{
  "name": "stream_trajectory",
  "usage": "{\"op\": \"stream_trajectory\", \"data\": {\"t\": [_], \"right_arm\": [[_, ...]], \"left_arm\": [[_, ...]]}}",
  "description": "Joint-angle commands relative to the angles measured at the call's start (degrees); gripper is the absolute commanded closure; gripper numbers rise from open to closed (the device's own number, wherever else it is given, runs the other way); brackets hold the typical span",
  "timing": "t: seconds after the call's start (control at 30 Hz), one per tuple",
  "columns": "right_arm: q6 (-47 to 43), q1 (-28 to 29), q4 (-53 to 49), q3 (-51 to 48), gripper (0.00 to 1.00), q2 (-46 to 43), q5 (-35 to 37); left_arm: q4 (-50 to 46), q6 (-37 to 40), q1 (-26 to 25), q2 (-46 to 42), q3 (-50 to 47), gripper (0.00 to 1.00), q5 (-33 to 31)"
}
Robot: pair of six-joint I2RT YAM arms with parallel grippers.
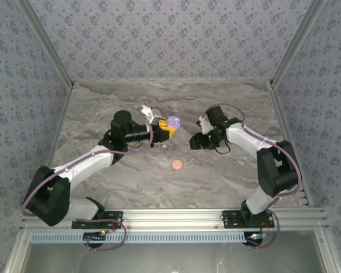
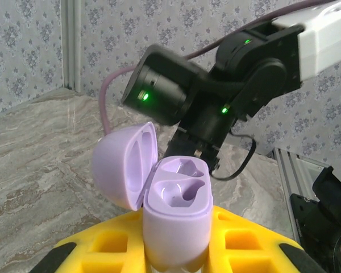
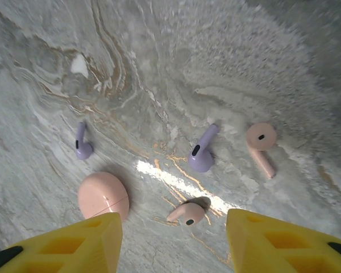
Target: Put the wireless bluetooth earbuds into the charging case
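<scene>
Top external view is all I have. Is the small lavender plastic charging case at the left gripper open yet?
Observer: Yes. The lavender charging case has its lid standing open, and both wells are empty.
Operator: How many loose earbuds are there?
Observer: Four: two lavender earbuds and two pale pink earbuds.
Operator: Is the right gripper holding one?
Observer: No. The right gripper is open and empty, with one pink earbud lying below it.
</scene>
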Motion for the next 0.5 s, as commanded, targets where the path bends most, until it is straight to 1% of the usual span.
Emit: {"op": "stream_trajectory", "data": {"t": [0.0, 0.17, 0.33, 0.47], "right_arm": [[0.86, 1.15, -0.12, 2.65, 0.48, 2.33, 2.32], [1.42, 2.60, 0.17, 4.08, 0.50, 5.33, 3.57], [1.95, 3.44, -0.48, 5.58, 0.56, 7.82, 5.62], [1.52, 4.24, -1.69, 7.01, 0.56, 9.66, 6.56]], "left_arm": [[1.44, -0.06, -0.13, -2.57, 0.11, 0.78, 0.16], [0.33, 0.49, -0.13, -3.65, 0.12, 0.79, 0.18], [-0.40, 0.92, -0.22, -4.37, 0.03, 0.79, 0.12], [-0.68, 0.97, -0.25, -4.73, -0.11, 0.79, 0.01]]}}
